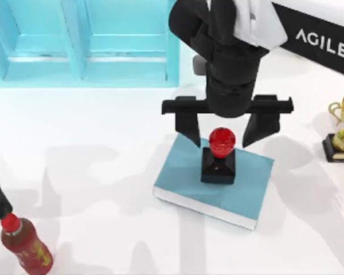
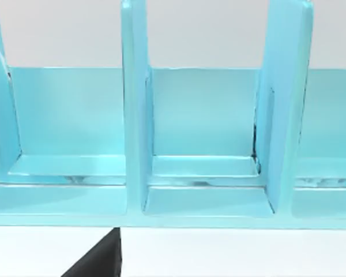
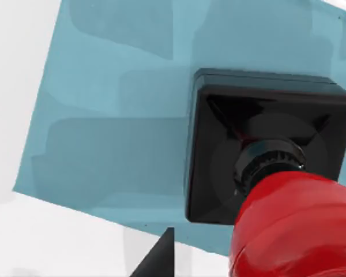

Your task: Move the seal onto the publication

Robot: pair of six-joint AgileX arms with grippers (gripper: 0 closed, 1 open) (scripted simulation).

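The seal (image 1: pixel 219 153) stands upright on the publication (image 1: pixel 183 172), black base flat on the teal cover, well inside its edges. The right gripper (image 1: pixel 225 137) hangs over it, fingers spread wide either side of the red knob, holding nothing. To my eye the placing looks done; the thing now is a straight lift clear, no sideways brush against that knob. The left arm sits parked at the tabletop's left edge by the bottle (image 1: pixel 25 245).
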